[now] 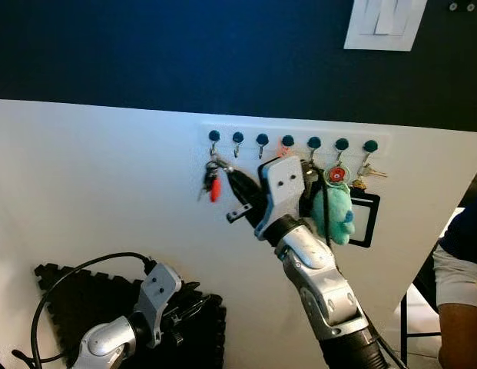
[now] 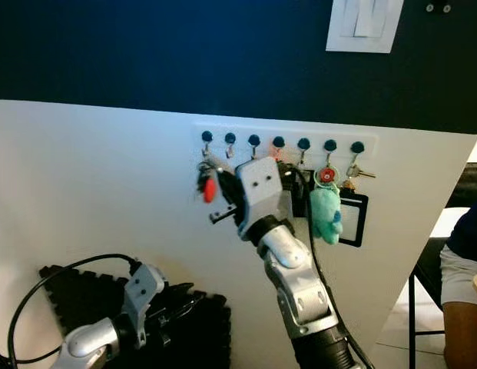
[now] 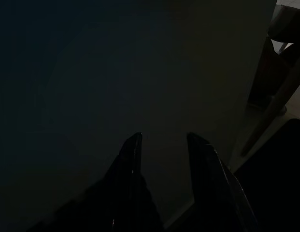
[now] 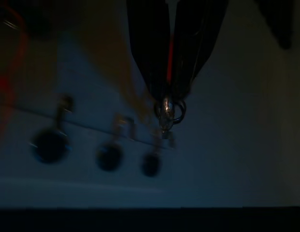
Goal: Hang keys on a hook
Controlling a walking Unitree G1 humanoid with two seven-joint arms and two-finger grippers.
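A white rack [image 1: 296, 141] on the wall carries a row of dark round knobs, each with a small metal hook. My right gripper [image 1: 226, 170] is raised to the rack's left end and shut on the ring of a key bunch [image 1: 212, 184] with a red tag. The ring [image 4: 168, 110] sits pinched at the fingertips, just beside the leftmost hook [image 1: 213, 148]. In the right wrist view the nearest knobs [image 4: 150, 164] are blurred, and I cannot tell whether the ring is over the hook. My left gripper [image 1: 186, 306] hangs low at the left, open and holding nothing.
A teal plush keychain [image 1: 335, 212], a red round tag [image 1: 337, 174], a black badge holder [image 1: 366, 220] and brass keys [image 1: 370, 174] hang on the right-hand hooks. A black foam mat [image 1: 77, 296] lies below. A person [image 1: 459, 280] is at the right edge.
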